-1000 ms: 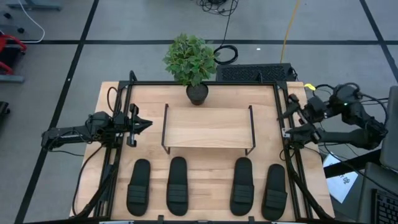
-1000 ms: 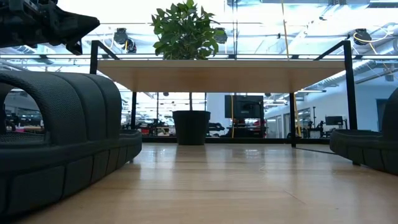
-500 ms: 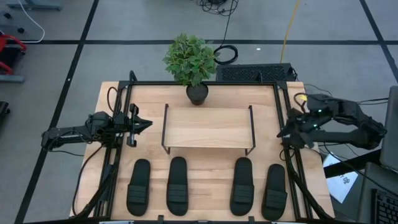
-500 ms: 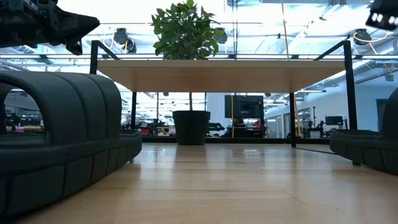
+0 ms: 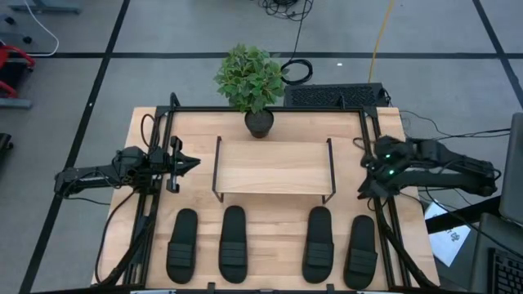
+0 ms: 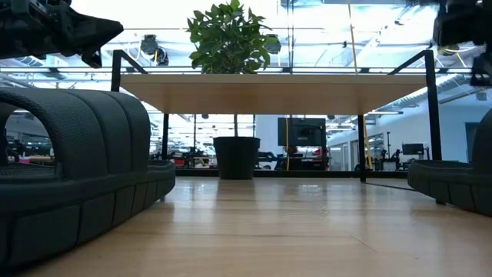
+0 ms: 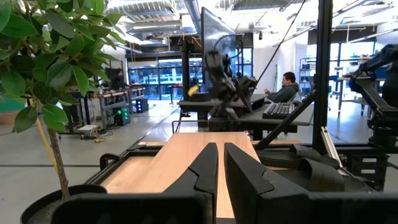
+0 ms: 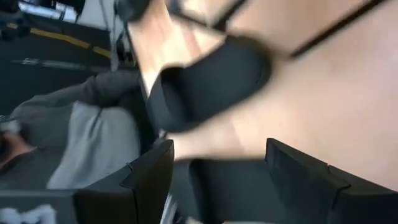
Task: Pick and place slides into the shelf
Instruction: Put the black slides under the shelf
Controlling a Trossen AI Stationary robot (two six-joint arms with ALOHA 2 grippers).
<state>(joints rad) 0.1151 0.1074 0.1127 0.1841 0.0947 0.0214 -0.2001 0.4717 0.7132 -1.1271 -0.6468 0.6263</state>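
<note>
Four black slides [image 5: 233, 243] lie in a row along the bottom of the high view, two left of centre and two right, all flat on the table [image 5: 278, 220] in front of the one shelf [image 5: 274, 167], which stands at mid-frame with its plank top bare. One potted plant [image 5: 252, 82] sits just above the shelf at the table's far edge. The left gripper [image 5: 186, 162] hovers at the left rail, its fingers pressed nearly together on nothing. The right gripper [image 5: 365, 175] hangs at the right rail above the rightmost slide, fingers spread wide and empty.
</note>
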